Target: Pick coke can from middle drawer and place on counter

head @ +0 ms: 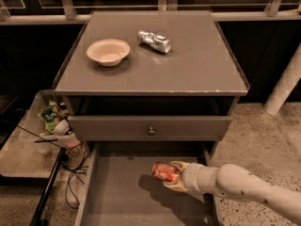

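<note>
The coke can (164, 171) is red with a silver end and lies on its side in my gripper (173, 175), lifted a little above the middle drawer (117, 197), which is pulled open at the bottom of the view. A shadow falls on the drawer floor below the can. My arm comes in from the lower right. The gripper is shut on the can. The counter (197, 65) is the flat grey top above, well up from the gripper.
A cream bowl (108, 52) and a shiny silver can (154, 41) sit on the counter. A closed drawer front with a round knob (151, 131) is above the open drawer. A low side shelf with clutter (51, 121) and cables stands at the left.
</note>
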`<state>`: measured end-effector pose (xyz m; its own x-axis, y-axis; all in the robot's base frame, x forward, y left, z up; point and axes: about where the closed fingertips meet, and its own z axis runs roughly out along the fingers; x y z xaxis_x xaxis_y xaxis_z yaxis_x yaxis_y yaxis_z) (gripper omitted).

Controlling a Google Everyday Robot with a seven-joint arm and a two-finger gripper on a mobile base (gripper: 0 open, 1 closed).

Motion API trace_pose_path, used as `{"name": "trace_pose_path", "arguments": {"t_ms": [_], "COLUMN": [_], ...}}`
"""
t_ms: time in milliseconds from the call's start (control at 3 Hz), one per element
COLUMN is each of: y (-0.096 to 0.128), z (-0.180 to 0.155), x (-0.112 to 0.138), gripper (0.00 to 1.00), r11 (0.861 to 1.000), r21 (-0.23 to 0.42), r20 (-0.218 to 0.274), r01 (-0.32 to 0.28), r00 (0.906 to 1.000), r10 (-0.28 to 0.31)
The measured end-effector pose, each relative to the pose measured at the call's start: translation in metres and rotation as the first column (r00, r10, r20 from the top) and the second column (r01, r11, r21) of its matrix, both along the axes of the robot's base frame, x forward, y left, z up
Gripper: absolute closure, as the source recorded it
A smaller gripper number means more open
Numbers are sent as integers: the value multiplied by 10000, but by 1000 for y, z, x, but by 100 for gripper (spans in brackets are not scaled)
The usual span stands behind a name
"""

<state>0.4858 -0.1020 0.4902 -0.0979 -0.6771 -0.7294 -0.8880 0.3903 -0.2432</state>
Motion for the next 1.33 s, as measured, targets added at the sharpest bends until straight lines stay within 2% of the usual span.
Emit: {"name": "trace_pose_path", "arguments": {"t_ms": [333,667,1000,1333], "y": [-36,-75,-94,-91], "z": [51,107,150,151], "x": [19,29,21,17], "gripper": [100,100,100,100], "r11": [9994,9988,9989,9982], "r21": [342,480,401,424], "r20": [251,256,294,196], "r01": [54,73,-260,-428], "r00": [9997,9996,9993,9989], "r10": [-62,-85,248,420]}}
